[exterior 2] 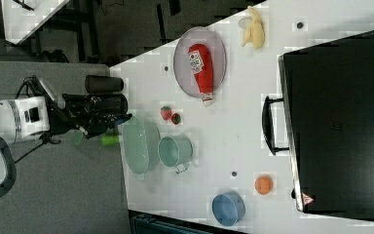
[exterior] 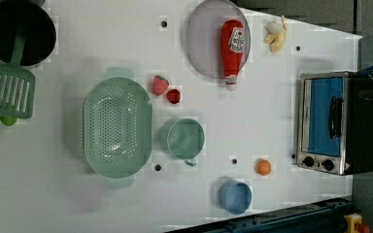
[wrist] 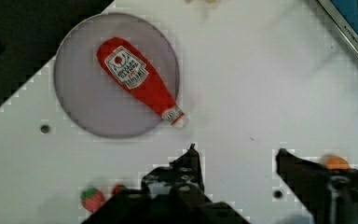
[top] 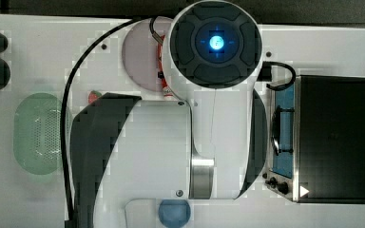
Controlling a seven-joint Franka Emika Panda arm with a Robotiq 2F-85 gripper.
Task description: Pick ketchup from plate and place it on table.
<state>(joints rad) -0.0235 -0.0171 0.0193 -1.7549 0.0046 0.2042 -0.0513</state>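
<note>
**A:** Start big. What carries it all?

**B:** A white counter (exterior: 272, 121) with a few dark screw holes. In the left view, a toaster oven (exterior: 337, 124) with a blue door sits at the right edge, and a green perforated basket (exterior: 118, 127) lies left of centre.

**A:** And the arm?

**B:** In the top view the white arm (top: 171, 142) covers the middle of the frame. The tool (wrist: 237, 156) shows in the lower part of the wrist view, its two dark fingers (wrist: 190, 163) standing fairly wide apart with nothing between them, above bare counter.

**A:** The plate?

**B:** The pale mauve plate (exterior: 201, 41) is at the top centre of the left view, and at the upper left in the wrist view.

**A:** Where is the ketchup?

**B:** The red ketchup (exterior: 233, 46) bottle lies flat on the plate, its whitish cap end poking just over the rim onto the counter. It is well apart from the tool.

**A:** Smaller things?

**B:** In the left view: a green cup (exterior: 186, 139) just right of the basket, a blue bowl (exterior: 235, 196) at lower centre, a banana (exterior: 275, 35) right of the plate, two strawberries (exterior: 160, 85) below the plate, and a small orange ball (exterior: 263, 167) near the oven.
</note>
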